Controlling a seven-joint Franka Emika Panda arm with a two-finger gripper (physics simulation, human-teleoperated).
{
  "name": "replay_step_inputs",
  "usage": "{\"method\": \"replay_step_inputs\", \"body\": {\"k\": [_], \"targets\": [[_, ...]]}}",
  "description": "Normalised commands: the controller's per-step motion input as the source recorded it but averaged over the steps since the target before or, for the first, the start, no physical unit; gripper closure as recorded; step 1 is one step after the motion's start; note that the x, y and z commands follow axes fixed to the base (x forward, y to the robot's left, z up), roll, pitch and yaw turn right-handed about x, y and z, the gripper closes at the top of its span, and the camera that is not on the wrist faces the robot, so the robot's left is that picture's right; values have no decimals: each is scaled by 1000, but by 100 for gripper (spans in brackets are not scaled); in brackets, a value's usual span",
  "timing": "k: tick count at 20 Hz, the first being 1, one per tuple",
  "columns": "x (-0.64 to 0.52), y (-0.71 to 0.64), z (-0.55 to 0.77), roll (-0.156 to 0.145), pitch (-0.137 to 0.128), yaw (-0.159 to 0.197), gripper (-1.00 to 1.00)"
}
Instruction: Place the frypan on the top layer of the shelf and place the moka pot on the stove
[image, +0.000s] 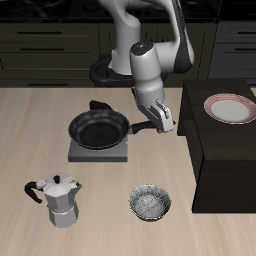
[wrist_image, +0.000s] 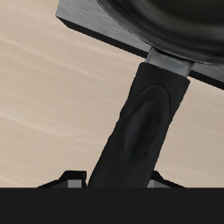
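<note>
Looking down from the exterior view, you have the end effector (image: 143, 127) low at the end of the frypan's handle, just beside the stove (image: 76, 152). The frypan (image: 98, 129) sits on that grey plate, its black bowl covering most of it, with the handle pointing toward the shelf (image: 225, 160). In the wrist view the frypan handle (wrist_image: 144, 122) runs straight between the two fingertips (wrist_image: 72, 178), which show as small grey tips on either side of it; whether they press on the handle or only bracket it, you cannot tell from these pictures. The stove's edge (wrist_image: 87, 26) shows there under the pan's rim.

The moka pot (image: 58, 197) stands upright on the bench (image: 40, 110), nearer the front edge and apart from the stove. A small silvery patterned bowl (image: 150, 204) rests on the bench between the moka pot and the shelf (close to the shelf's side). On the shelf's flat top, toward the back, lies a white plate with a pink rim (image: 230, 108).
</note>
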Motion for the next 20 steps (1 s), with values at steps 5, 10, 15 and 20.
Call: {"method": "replay_step_inputs", "body": {"k": [5,10,15,20], "targets": [[-161,-320,378,-10,-57,38,100],[30,-264,282,-7,5,78,100],[23,-102,108,18,28,96,100],[-141,-326,293,-23,-31,104,100]]}}
